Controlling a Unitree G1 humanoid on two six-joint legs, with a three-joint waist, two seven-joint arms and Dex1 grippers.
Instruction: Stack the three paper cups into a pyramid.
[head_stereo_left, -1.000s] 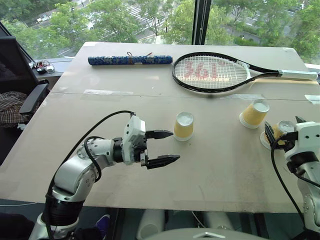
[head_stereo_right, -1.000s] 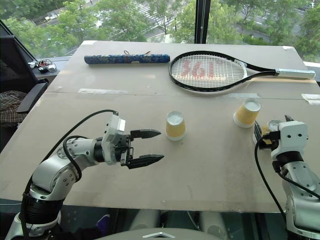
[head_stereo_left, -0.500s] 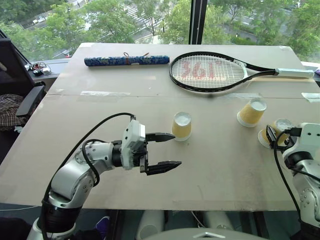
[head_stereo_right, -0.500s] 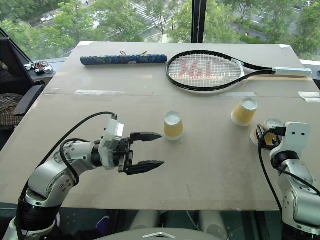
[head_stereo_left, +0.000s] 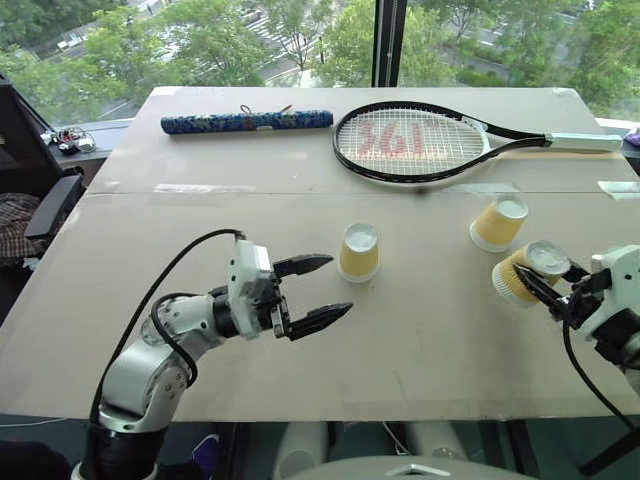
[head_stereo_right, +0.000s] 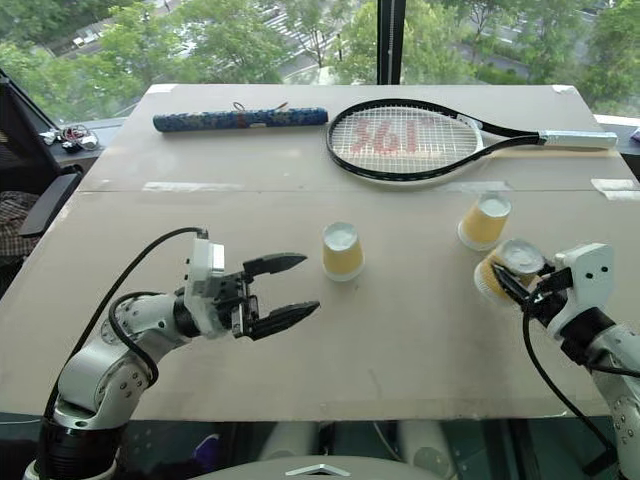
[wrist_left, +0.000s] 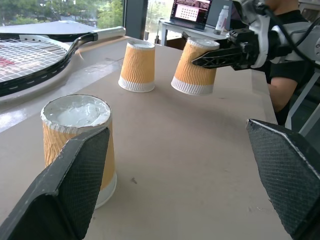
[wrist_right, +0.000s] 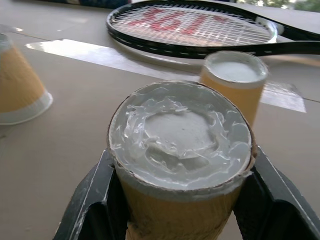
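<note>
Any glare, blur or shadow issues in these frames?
Left eye view: soft daylight from the windows, the black-framed tennis racket casts only a faint shadow. Right wrist view: the yellow-orange ribbed paper cup held close is sharp, racket behind slightly soft. Left wrist view: background fairly sharp.

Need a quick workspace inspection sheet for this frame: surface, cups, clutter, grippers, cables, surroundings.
Surface: beige table, taped seam across.
Job's things: centre cup and far cup upside down on the table; held cup tilted, off the surface. No pyramid yet.
Clutter: tennis racket, blue roll at far edge.
Grippers: left gripper open, empty, near centre cup; right gripper shut on held cup.
Cables: black cable looping along left arm.
Surroundings: window, trees outside.
</note>
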